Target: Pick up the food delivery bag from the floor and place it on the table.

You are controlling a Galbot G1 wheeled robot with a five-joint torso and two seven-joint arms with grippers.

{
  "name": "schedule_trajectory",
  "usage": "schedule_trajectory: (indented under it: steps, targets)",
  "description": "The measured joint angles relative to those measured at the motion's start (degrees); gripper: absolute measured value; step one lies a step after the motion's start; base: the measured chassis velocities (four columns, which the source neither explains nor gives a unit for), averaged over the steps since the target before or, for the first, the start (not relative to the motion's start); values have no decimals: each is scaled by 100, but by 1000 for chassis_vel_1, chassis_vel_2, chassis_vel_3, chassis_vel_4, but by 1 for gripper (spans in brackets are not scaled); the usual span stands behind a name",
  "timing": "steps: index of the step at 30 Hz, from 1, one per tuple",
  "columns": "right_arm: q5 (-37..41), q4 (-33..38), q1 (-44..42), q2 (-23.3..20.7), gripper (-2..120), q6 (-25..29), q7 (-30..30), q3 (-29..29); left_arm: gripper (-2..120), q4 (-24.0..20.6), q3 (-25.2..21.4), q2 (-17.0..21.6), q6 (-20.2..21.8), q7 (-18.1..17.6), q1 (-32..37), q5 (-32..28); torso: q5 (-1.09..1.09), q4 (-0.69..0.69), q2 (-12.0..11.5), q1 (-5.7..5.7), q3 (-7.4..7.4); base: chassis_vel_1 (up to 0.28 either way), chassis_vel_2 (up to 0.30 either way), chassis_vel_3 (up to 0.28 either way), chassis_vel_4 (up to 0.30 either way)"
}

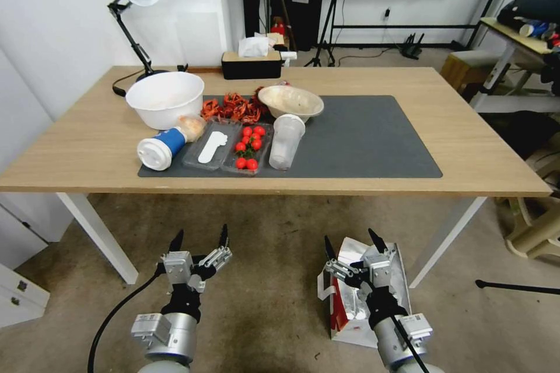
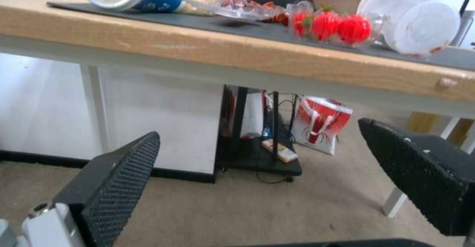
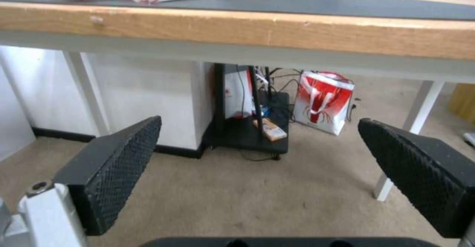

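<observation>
The food delivery bag [image 1: 347, 303] stands on the floor [image 1: 268, 285] at the lower right, in front of the table. It is red and white, and its mouth gapes to show silver foil. My right gripper [image 1: 350, 238] hangs open directly over the bag's mouth, and its arm covers part of the foil. To the left, my left gripper [image 1: 200, 233] is open over bare floor. The light-wood table [image 1: 87, 145] with a dark grey mat [image 1: 373, 134] stretches across ahead. Both wrist views look under the table edge past open fingers [image 2: 124, 173] [image 3: 124, 154].
On and beside the mat's left half are a white bowl [image 1: 164, 98], a blue cup [image 1: 160, 148], a tomato tray [image 1: 248, 148], a clear cup [image 1: 286, 141] and a tan bowl [image 1: 290, 102]. White table legs [image 1: 99, 236] [image 1: 446, 239] flank the bag. A red and white bag [image 3: 324, 100] sits far under the table.
</observation>
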Motion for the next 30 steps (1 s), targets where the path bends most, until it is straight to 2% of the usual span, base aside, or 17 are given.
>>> schedule_trajectory:
  steps: [13, 30]
  targets:
    - [222, -94, -24, -6, 100, 274, -361, 158, 100, 309, -130, 58, -433, 125, -49, 181, 0, 0, -356, -150, -206, 0, 0, 0, 0]
    - [490, -145, 1, -217, 100, 317, -290, 390, 100, 502, -554, 406, -452, 265, -163, 28, 0, 0, -765, -316, -446, 0, 0, 0, 0]
